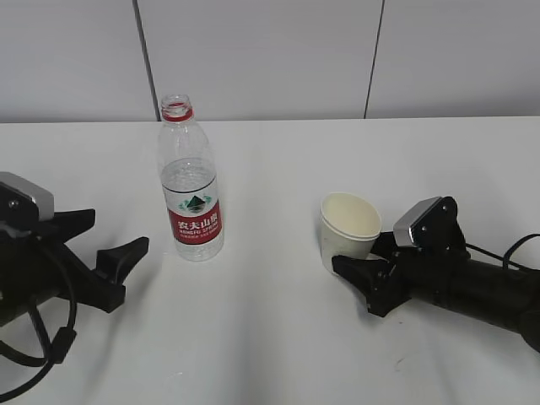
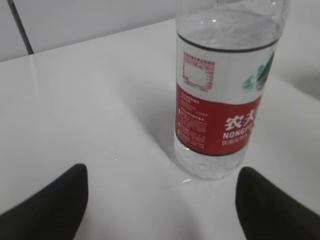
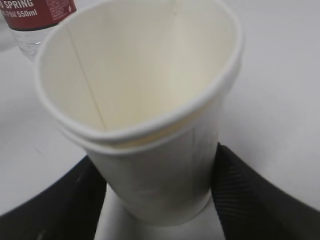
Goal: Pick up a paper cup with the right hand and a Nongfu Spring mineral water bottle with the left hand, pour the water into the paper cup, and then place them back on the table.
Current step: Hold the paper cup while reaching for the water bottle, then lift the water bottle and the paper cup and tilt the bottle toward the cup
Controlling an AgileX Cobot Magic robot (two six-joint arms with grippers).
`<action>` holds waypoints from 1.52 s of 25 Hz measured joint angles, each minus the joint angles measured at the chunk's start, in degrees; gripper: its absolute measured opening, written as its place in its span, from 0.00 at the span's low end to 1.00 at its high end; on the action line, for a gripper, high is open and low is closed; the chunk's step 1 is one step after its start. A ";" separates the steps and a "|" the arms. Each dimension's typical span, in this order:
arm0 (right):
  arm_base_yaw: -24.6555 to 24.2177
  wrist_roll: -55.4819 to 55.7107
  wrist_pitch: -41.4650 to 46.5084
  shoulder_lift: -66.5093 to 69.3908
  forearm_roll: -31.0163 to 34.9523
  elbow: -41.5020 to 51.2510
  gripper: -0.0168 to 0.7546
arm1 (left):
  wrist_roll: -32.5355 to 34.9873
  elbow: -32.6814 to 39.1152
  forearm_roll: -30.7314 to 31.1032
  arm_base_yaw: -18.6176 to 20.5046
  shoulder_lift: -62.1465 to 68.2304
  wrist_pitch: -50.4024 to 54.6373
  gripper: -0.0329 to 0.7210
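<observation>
The Nongfu Spring mineral water bottle (image 1: 191, 202) stands upright and uncapped on the white table (image 1: 270, 337), with water (image 2: 227, 27) inside. My left gripper (image 1: 118, 229) is open and empty to the bottle's left, low over the table. In the left wrist view the bottle (image 2: 220, 100) stands just beyond my spread left gripper (image 2: 161, 175), nearer the right finger. My right gripper (image 1: 359, 253) is shut on the paper cup (image 1: 348, 232) near its base. In the right wrist view both fingers (image 3: 235, 190) press the cup (image 3: 150, 125), whose rim is squeezed oval. The cup looks empty.
A grey panelled wall (image 1: 270, 59) runs behind the table's far edge. A few small water drops (image 2: 186, 180) lie on the table by the bottle's base. The bottle's lower label also shows in the right wrist view (image 3: 37, 12), beyond the cup to the left.
</observation>
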 joint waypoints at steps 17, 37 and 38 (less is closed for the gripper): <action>0.00 0.00 0.00 0.00 -0.61 0.00 0.63 | -2.75 -14.42 1.53 -4.11 11.35 -0.10 0.82; 0.00 0.00 0.00 -2.13 -4.43 -0.23 0.63 | -6.62 -24.24 6.49 -5.42 15.51 0.80 0.82; 0.00 0.00 0.00 -2.53 -4.90 -0.23 0.63 | -6.62 -24.39 6.42 -5.42 15.51 1.54 0.82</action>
